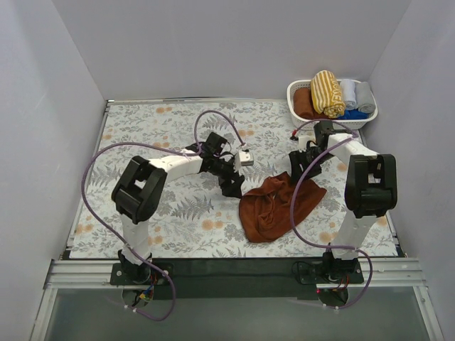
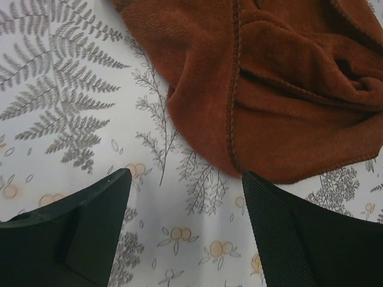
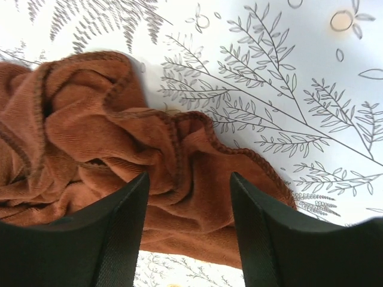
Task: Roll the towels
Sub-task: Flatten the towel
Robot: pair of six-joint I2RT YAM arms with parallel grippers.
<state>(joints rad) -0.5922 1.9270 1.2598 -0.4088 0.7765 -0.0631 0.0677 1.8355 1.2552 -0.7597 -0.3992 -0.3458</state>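
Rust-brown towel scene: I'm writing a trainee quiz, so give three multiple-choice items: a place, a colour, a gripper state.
1. Where does the rust-brown towel lie? A) on the table B) on the floor C) over an arm
2. What colour is the striped roll in the basket? A) green B) mustard-yellow C) pink
3. The left gripper is A) shut on the towel B) shut, empty C) open
1 A: it lies bunched on the tabletop. 2 B: yellow with white stripes. 3 C: its fingers stand apart over bare table beside the towel.
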